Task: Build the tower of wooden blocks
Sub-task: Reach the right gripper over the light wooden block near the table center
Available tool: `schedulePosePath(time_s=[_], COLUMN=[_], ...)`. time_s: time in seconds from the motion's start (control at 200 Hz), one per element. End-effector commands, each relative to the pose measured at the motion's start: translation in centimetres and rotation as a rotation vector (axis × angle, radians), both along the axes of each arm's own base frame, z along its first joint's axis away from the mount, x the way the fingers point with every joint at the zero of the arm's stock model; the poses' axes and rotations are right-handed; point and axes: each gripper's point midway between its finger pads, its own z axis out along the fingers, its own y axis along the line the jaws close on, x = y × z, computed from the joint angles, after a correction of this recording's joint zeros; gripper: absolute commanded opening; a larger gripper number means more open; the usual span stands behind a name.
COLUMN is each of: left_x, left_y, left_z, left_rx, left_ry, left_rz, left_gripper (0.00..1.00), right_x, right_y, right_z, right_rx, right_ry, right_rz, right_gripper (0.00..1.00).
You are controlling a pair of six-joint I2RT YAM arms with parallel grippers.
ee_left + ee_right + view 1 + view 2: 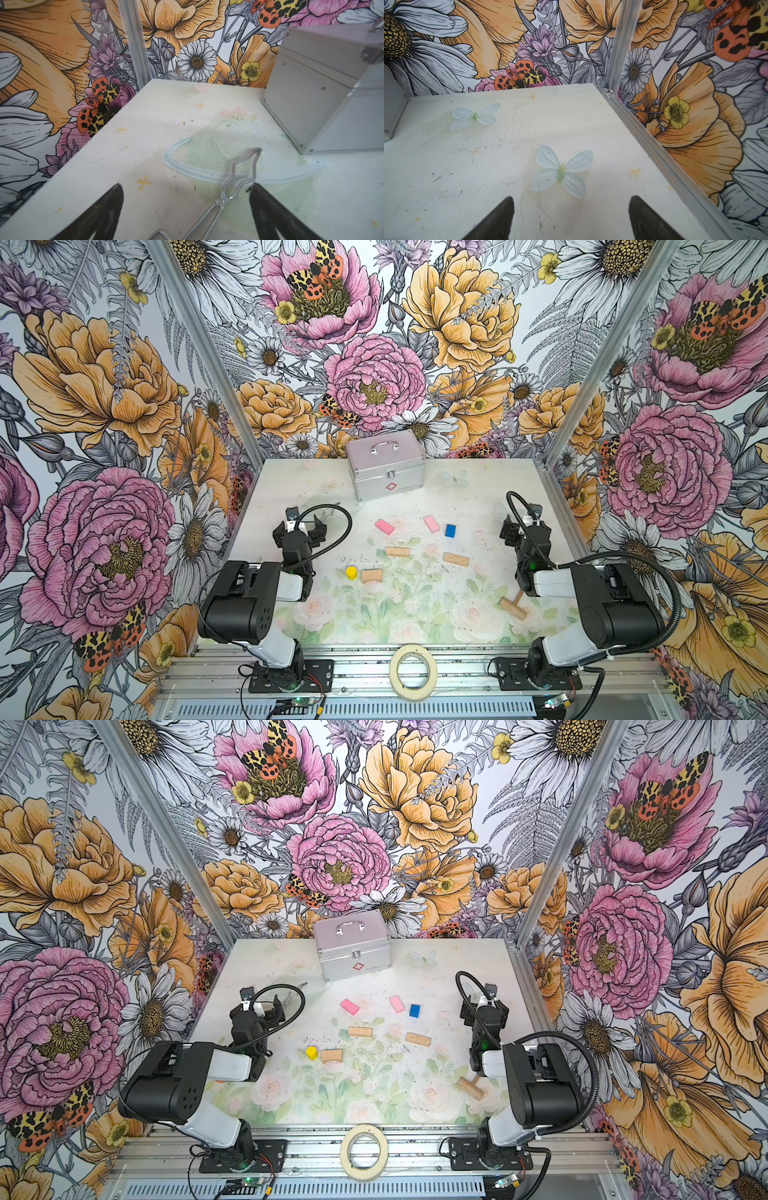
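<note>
Hidden: you get no block in either wrist view. The left one shows bare table (145,128), metal tongs (239,172) and a corner of the silver case (311,93); the right one shows table and printed butterflies.
Hard to make out: in both top views the tongs are nearly lost under the left arm's cable.
Left gripper (299,528): jaws wide with nothing between them, above the tongs on the table's left side.
Right gripper (571,199): jaws wide too and empty, over bare table by the right wall.
Blocks: all seven lie loose on the table between your two arms. None is stacked and none touches a gripper.
Far row: pink brick (384,526), second pink brick (432,524), and the blue block (450,530) just beside that one.
Middle: tan brick (397,551) and second tan brick (456,559), apart from each other.
Near row: yellow cylinder (351,572) upright, just beside the third tan brick (371,576) — a short gap from both the left arm's body and its jaws.
Closest to the right gripper: the blue block, with open table between them.
Mallet (513,608): on its side near the right arm, well apart from the blocks.
Case: at the back with its lid shut — you cannot see what is inside.
Tape roll (412,672): flat on the front rail.
</note>
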Motion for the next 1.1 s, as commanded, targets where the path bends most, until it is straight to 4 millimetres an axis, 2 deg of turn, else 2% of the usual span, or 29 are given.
schedulePosePath(time_s=[0.0, 0.085, 0.16, 0.25, 0.27, 0.32, 0.455, 0.575, 0.706, 0.901, 1.056, 1.071, 1.096], left_x=[0.9, 1.2, 1.1, 0.2, 0.0, -0.7, -2.5, -3.7, -4.8, -5.6, -5.9, -5.9, -5.9], left_y=[-0.6, -0.5, -0.7, -1.4, -2.1, -2.8, -4.7, -6.7, -8.0, -9.3, -8.9, -8.7, -8.6], left_z=[2.5, 3.8, 5.7, 9.3, 10.1, 12.1, 16.8, 18.8, 18.8, 18.3, 17.7, 17.6, 17.3], left_rx=[-0.017, -0.018, -0.022, -0.081, -0.102, -0.143, -0.236, -0.285, -0.306, -0.302, -0.263, -0.260, -0.253], left_ry=[-0.027, 0.017, 0.017, -0.054, -0.070, -0.104, -0.149, -0.140, -0.116, -0.084, -0.055, -0.051, -0.044], left_rz=[-0.051, -0.046, -0.052, -0.076, -0.111, -0.143, -0.203, -0.259, -0.275, -0.306, -0.285, -0.278, -0.272], left_gripper=[0.89, 0.87, 0.84, 0.83, 0.83, 0.83, 0.82, 0.78, 0.77, 0.74, 0.74, 0.74, 0.74], right_x=[0.1, 0.2, 0.5, 0.6, 0.6, 0.6, -0.5, -1.7, -3.1, -4.2, -3.5, -4.0, -4.0], right_y=[-0.2, 0.0, 0.3, 0.3, 0.4, 1.3, 4.6, 10.0, 16.5, 25.6, 30.4, 31.7, 32.5], right_z=[0.8, 1.2, 2.8, 5.3, 5.8, 7.2, 9.2, 9.8, 9.5, 6.2, 2.6, 2.2, 1.6], right_rx=[0.000, -0.001, -0.032, -0.009, 0.001, 0.021, 0.009, 0.027, 0.070, 0.096, 0.046, 0.037, 0.033], right_ry=[-0.035, -0.015, 0.024, 0.071, 0.076, 0.095, 0.224, 0.301, 0.327, 0.439, 0.572, 0.586, 0.607], right_rz=[-0.013, -0.015, -0.021, -0.035, -0.036, -0.012, 0.030, 0.129, 0.231, 0.353, 0.386, 0.418, 0.432], right_gripper=[0.86, 0.85, 0.85, 0.84, 0.84, 0.83, 0.82, 0.80, 0.80, 0.80, 0.80, 0.80, 0.80])
